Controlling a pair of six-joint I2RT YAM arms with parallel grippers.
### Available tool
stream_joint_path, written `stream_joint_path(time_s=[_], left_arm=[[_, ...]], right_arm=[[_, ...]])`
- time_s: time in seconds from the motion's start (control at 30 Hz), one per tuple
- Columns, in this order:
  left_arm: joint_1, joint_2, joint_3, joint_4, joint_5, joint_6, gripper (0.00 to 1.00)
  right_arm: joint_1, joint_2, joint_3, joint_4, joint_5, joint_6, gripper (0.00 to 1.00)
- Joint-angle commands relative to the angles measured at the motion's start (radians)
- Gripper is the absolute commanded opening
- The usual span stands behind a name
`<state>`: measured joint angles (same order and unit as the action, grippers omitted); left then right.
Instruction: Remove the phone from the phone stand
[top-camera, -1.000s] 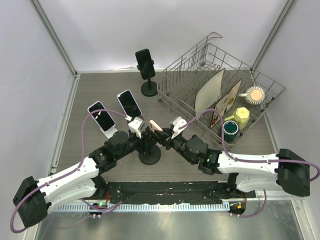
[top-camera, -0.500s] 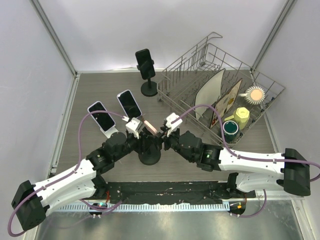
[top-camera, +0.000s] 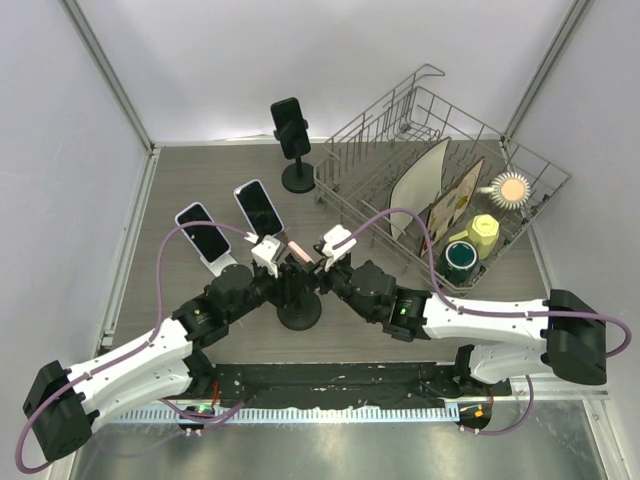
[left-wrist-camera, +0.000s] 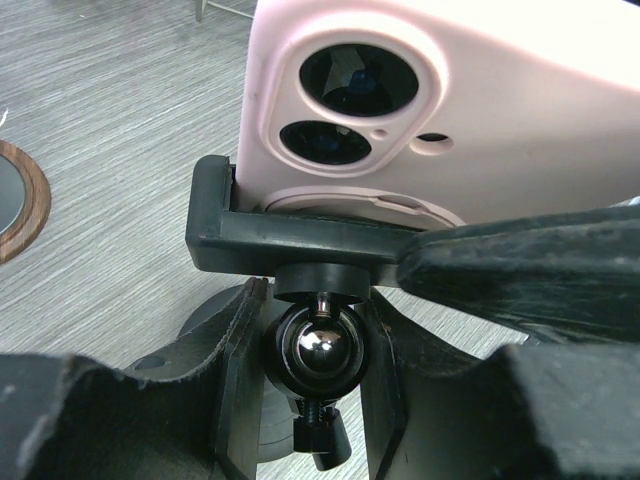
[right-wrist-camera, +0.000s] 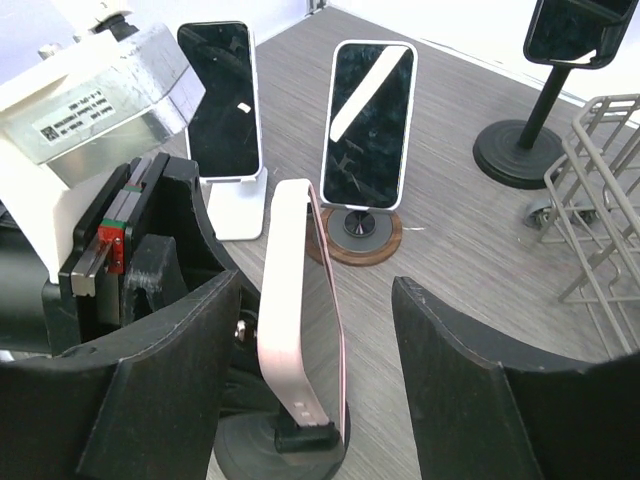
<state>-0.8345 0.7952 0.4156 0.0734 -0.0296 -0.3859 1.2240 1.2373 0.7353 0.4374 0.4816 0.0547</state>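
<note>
A phone in a pink case (right-wrist-camera: 300, 300) stands upright in the clamp (left-wrist-camera: 290, 240) of a black phone stand (top-camera: 299, 312) at mid-table. In the left wrist view the phone's back and camera lenses (left-wrist-camera: 400, 90) fill the top. My left gripper (left-wrist-camera: 312, 312) is shut on the stand's ball joint (left-wrist-camera: 325, 345), just under the clamp. My right gripper (right-wrist-camera: 315, 290) is open and straddles the phone edge-on. There is a gap between each of its fingers (right-wrist-camera: 470, 400) and the phone. From above, both grippers (top-camera: 283, 268) (top-camera: 318, 262) meet at the phone (top-camera: 298, 250).
Two more phones sit on low stands (top-camera: 203, 232) (top-camera: 258, 207) to the back left. A fourth phone is on a tall black stand (top-camera: 290, 125) at the back. A wire dish rack (top-camera: 440, 190) with plates and cups fills the back right.
My right gripper has opened from shut and moved slightly left, so its fingers now flank the phone. The left gripper has kept its hold on the stand.
</note>
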Motion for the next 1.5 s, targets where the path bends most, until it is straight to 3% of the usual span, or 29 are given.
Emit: stream_joint_path(time_s=[0.0, 0.27, 0.77, 0.87, 1.2, 1.47], left_arm=[[0.002, -0.005, -0.011, -0.001, 0.014, -0.038, 0.00], [-0.002, -0.014, -0.012, -0.011, 0.011, -0.044, 0.00], [-0.002, -0.039, -0.018, -0.041, 0.003, -0.047, 0.00], [-0.002, -0.040, -0.014, -0.043, 0.003, -0.045, 0.00], [-0.002, -0.042, -0.006, -0.046, -0.061, -0.047, 0.00], [0.000, -0.060, -0.006, -0.040, -0.301, -0.129, 0.00]], right_arm=[[0.003, 0.039, 0.012, 0.146, 0.023, -0.049, 0.66], [0.003, 0.109, 0.018, 0.196, 0.037, -0.104, 0.53], [0.003, 0.111, 0.021, 0.224, 0.054, -0.125, 0.50], [0.003, 0.113, 0.019, 0.221, 0.060, -0.130, 0.43], [0.003, 0.096, 0.019, 0.143, 0.041, -0.118, 0.01], [0.045, 0.044, -0.011, 0.063, 0.100, -0.104, 0.01]])
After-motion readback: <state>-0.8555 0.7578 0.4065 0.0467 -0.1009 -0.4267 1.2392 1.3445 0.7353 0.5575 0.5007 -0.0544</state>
